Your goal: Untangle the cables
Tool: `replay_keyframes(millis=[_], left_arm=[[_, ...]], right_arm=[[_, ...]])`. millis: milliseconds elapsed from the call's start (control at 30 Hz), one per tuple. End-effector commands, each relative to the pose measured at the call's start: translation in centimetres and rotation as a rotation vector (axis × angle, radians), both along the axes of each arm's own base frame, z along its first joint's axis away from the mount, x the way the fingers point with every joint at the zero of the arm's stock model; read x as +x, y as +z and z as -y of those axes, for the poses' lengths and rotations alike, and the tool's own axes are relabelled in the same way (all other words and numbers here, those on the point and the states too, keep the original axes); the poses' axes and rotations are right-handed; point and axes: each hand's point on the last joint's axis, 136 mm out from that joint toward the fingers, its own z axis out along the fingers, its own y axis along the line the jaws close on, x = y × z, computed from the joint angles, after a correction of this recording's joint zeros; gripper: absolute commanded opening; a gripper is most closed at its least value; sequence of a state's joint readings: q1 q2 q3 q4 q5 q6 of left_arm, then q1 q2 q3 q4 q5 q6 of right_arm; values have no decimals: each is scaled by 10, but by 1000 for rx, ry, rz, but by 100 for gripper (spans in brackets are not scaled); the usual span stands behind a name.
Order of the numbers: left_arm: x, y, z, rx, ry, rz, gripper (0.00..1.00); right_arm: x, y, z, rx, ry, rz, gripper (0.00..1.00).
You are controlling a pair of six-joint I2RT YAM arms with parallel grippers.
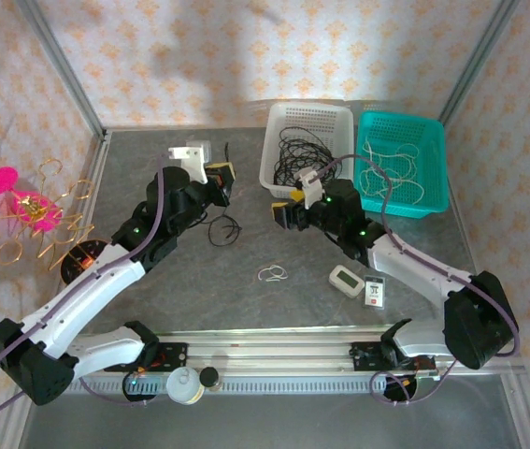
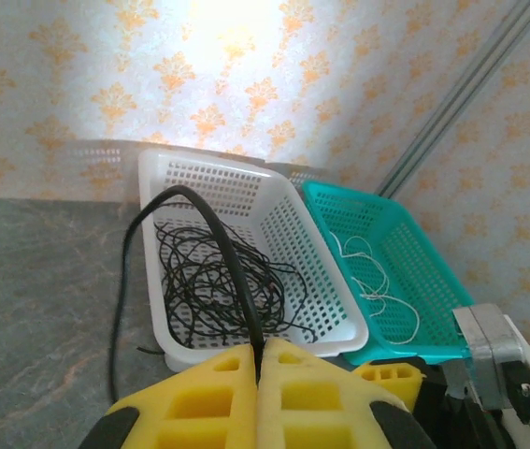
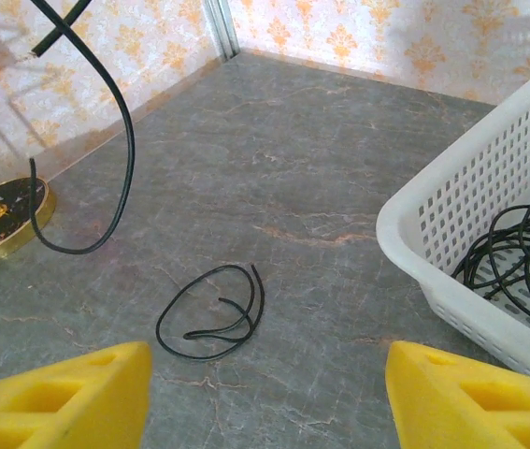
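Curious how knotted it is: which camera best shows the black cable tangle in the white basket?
Left wrist view: the black cable tangle shows large and almost whole in the white basket. The top view shows it smaller, partly behind the right arm; the right wrist view, a few loops.

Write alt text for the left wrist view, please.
The left gripper is shut on a black cable that arches up and hangs down on the left. Behind sit a white basket of tangled black cables and a teal basket holding white cables.
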State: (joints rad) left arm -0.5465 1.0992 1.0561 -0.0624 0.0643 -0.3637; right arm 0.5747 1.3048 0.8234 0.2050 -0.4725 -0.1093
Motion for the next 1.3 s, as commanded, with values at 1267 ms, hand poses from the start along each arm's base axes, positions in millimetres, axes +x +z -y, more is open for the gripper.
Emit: replay_keyframes(millis=[1267], left_arm=[[19,-29,32,46,-212,-31,0]], right_arm=[[9,40,-79,75,840,220,62]])
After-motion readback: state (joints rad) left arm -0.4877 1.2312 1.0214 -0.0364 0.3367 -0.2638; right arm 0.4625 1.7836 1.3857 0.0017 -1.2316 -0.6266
